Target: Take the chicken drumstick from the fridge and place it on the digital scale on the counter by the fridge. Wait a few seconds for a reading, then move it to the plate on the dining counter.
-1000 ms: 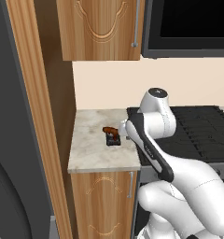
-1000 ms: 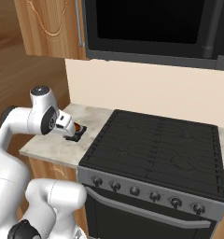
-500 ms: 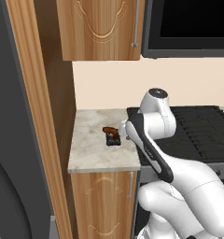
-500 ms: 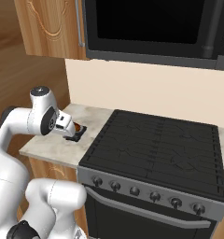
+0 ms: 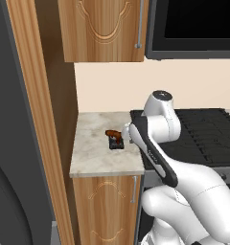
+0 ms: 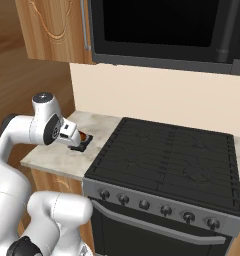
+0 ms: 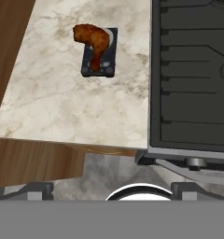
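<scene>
Beside one black stove (image 6: 162,150), one narrow marbled counter (image 5: 90,153) carrying one digital scale (image 7: 101,58), with one chicken drumstick (image 7: 93,38) lying across it, thick end toward the wooden side panel (image 5: 33,110) and shank running down the slab's length. From above in the hand view, sitting ahead of and well apart from the gripper (image 6: 74,137), jaws spread fully and holding nothing, so likely a straight descent with fingers across the shank

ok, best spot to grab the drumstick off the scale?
Grip the drumstick from above, at the fat meaty end, which overhangs the scale toward the wooden side. The thin bone end lies flat along the slab, so the claw would likely scrape it there.
</scene>
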Tool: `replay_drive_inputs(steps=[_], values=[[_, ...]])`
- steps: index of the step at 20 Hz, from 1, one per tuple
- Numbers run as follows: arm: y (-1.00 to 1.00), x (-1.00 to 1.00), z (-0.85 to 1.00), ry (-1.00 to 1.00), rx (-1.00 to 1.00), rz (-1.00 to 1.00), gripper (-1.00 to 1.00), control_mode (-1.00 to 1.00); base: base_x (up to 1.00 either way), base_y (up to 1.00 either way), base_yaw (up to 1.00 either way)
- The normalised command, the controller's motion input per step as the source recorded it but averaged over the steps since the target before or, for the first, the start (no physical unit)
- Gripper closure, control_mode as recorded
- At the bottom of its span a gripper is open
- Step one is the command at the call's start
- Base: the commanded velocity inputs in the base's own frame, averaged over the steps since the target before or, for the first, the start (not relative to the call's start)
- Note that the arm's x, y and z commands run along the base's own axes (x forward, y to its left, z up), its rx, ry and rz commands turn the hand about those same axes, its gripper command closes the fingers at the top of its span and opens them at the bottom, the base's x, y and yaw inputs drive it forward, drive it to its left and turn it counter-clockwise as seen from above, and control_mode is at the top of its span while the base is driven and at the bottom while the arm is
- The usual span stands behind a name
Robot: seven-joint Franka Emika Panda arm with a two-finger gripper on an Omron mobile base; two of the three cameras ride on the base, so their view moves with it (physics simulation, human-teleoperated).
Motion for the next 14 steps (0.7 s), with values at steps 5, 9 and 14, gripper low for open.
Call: replay_drive_inputs(steps=[5, 9, 14], values=[[0.0, 0.0, 0.0, 0.0, 0.0, 0.0, -1.0, -1.0, 0.0, 0.0, 0.0], [0.0, 0.0, 0.0, 0.0, 0.0, 0.0, -1.0, -1.0, 0.0, 0.0, 0.0], [0.0, 0.0, 0.0, 0.0, 0.0, 0.0, -1.0, -1.0, 0.0, 0.0, 0.0]])
